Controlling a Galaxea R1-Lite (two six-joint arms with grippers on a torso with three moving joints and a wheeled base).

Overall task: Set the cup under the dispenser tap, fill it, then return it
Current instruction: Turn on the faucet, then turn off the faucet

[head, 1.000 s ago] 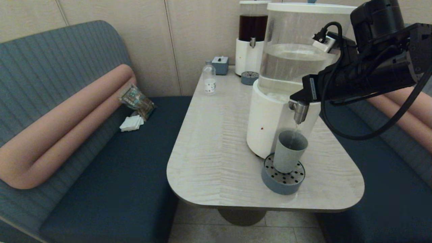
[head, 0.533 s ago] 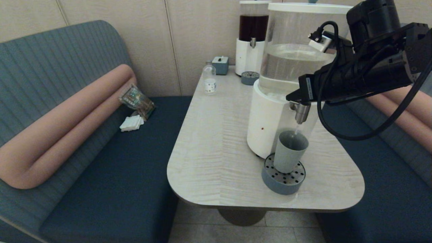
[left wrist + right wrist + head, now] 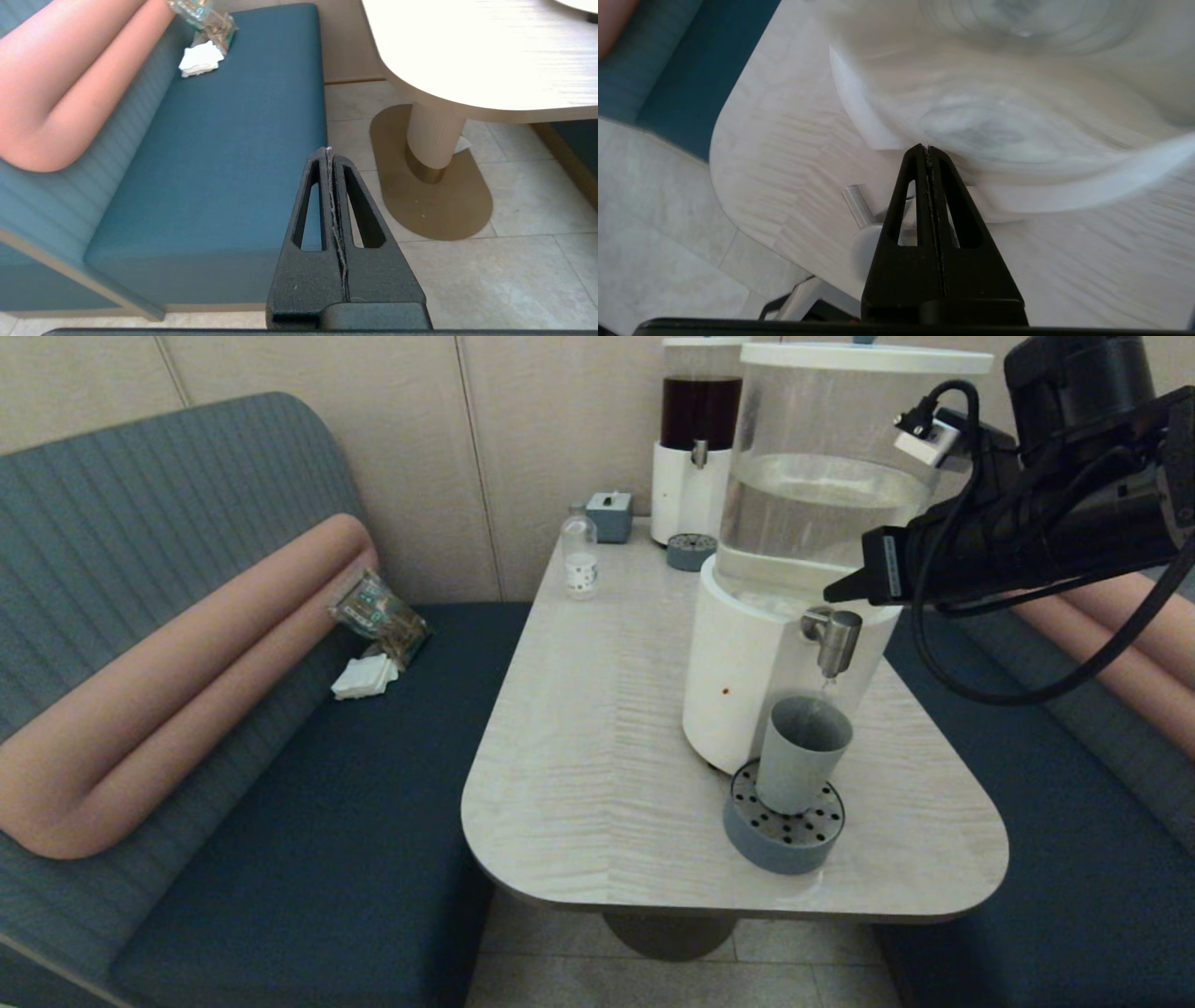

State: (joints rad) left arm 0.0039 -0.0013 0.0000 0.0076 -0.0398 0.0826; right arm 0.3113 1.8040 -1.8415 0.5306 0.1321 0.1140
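The left pincer [image 3: 329, 151] hangs closed beside the blue bench seat [image 3: 224, 140], off the pale wood-grain counter [image 3: 597, 756]; the small grey-blue plastic cup [image 3: 801, 753] stands on a perforated blue drip tray [image 3: 782, 838], below the short brushed-steel dispenser tap [image 3: 834, 639]; the right pincer [image 3: 831, 595], closed and empty, hovers just above that tap.

The right gripper [image 3: 834, 595] has lifted off the dispenser tap [image 3: 834, 640]. A second ago its closed tip pressed down on top of the tap and hid it; half a second ago it was still there. Now it hangs just above the tap and further to the robot's right, clear of it, jaws pressed together, and the tap's whole steel top is in view. The thin stream that ran into the cup [image 3: 801, 752] has dwindled to a faint trickle at the spout.
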